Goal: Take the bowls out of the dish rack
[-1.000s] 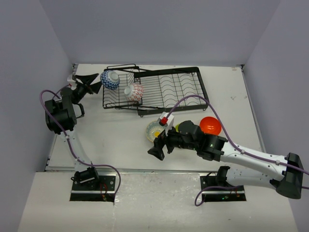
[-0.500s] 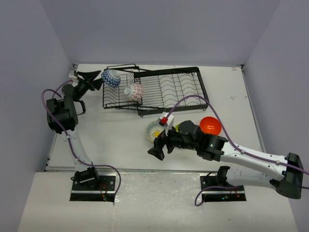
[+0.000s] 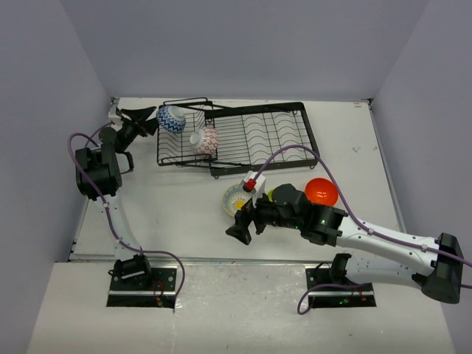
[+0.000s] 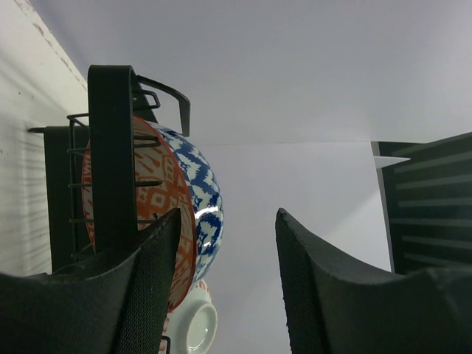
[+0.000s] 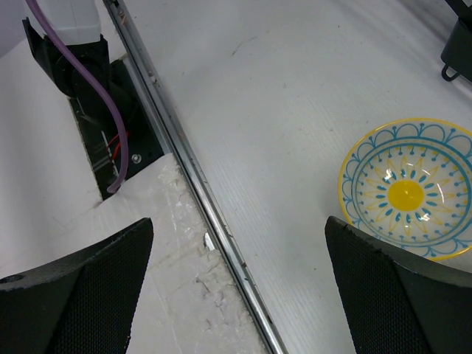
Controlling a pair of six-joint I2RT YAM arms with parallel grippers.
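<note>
Nearest the bases, the right gripper (image 3: 238, 228) hovers over the front of the counter (image 3: 177, 214), its fingers spread wide and empty. The cream bowl with the yellow centre (image 5: 407, 195) sits upright just beside it, so a careless swing from this arm could shove that bowl toward the counter's near edge. A little farther back the orange bowl (image 3: 321, 191) rests on the counter by the same arm's forearm, also within reach of a knock. Beyond them is the dish rack (image 3: 251, 133), with the red-and-white bowl (image 3: 206, 140) propped in its left part and the blue-patterned bowl (image 3: 170, 119) tilted in the small wire section at the far-left end. There the left gripper (image 3: 152, 119) closes in, fingers (image 4: 158, 251) parted around that bowl's rim. Here's the danger: in the wrist view the blue-patterned bowl's rim lies to one side of the gap, not in its middle. Closing now would likely pinch the rim, but pushing on could tip the glossy bowl or drag the rack.
</note>
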